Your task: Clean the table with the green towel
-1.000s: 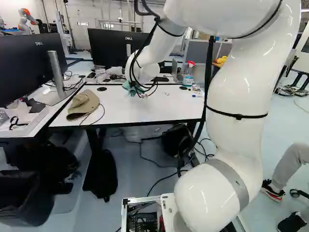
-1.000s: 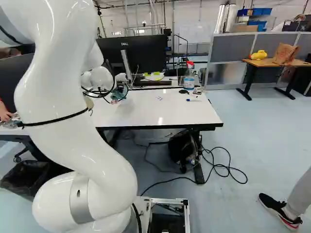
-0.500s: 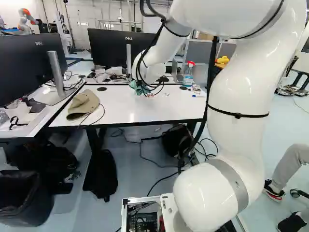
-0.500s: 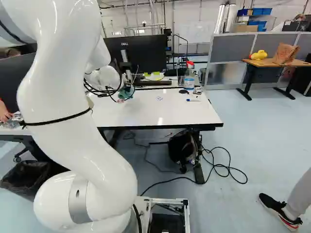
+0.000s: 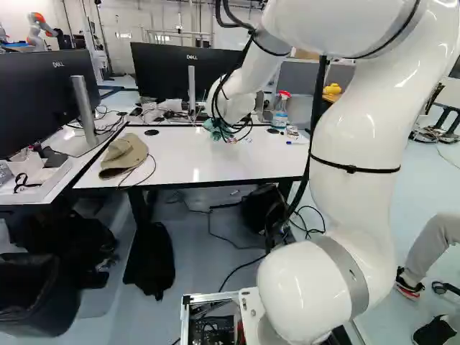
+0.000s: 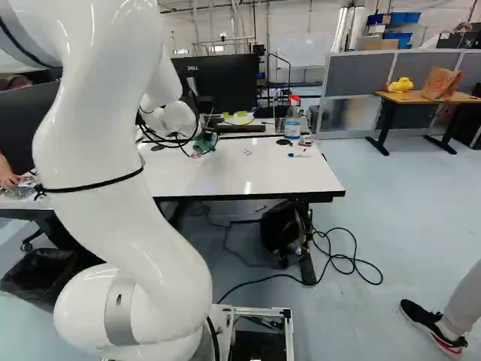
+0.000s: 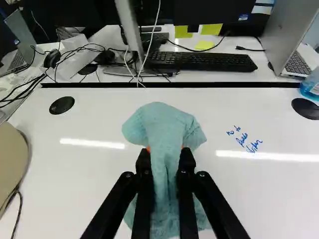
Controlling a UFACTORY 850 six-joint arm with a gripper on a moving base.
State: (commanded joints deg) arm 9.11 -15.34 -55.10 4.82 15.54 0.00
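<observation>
At the far side of the white table (image 5: 172, 162), my gripper (image 5: 228, 135) shows small beneath the arm's wrist, largely hidden by cables. In the wrist view my gripper (image 7: 165, 152) is shut on the green towel (image 7: 164, 122), which bunches between the orange pads and spreads out ahead of and under the fingers. Blue handwriting (image 7: 244, 139) marks the tabletop to one side of the towel, apart from it. Whether the towel touches the tabletop I cannot tell.
A cap (image 5: 123, 155) with a cable lies on the table's left part. A spray bottle (image 6: 292, 119) and a blue marker (image 6: 298, 155) are at its right. Monitors, a keyboard (image 7: 202, 61) and a laptop (image 7: 294, 45) stand beyond the back edge. Another robot (image 5: 39, 30) stands far off.
The arm has carried the towel rightward across the far part of the table, toward the blue writing. The base has not moved, and the gripper has kept its hold.
</observation>
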